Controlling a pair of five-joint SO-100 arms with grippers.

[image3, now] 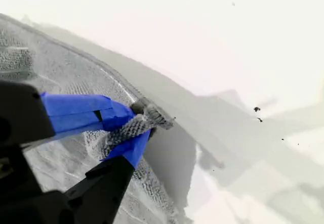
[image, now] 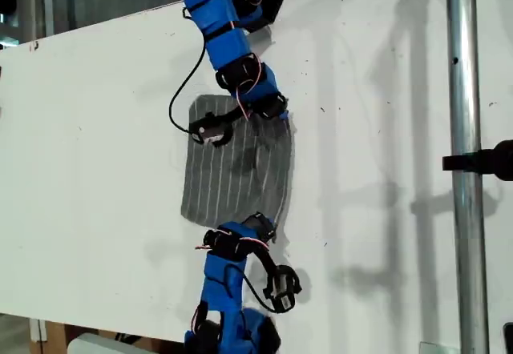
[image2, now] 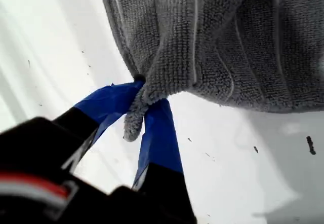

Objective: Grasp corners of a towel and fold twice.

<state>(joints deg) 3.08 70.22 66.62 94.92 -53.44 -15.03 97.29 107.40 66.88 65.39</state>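
The towel (image: 236,166) is soft and limp — best held by its corners. My first gripper (image2: 143,106) and my second gripper (image3: 136,125) each pinch one, though which arm is which stays unclear.

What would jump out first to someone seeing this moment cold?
The grey striped towel on the white table, with a blue arm at each end in the exterior view. My first gripper pinches one corner, my second gripper another, both shut on cloth.
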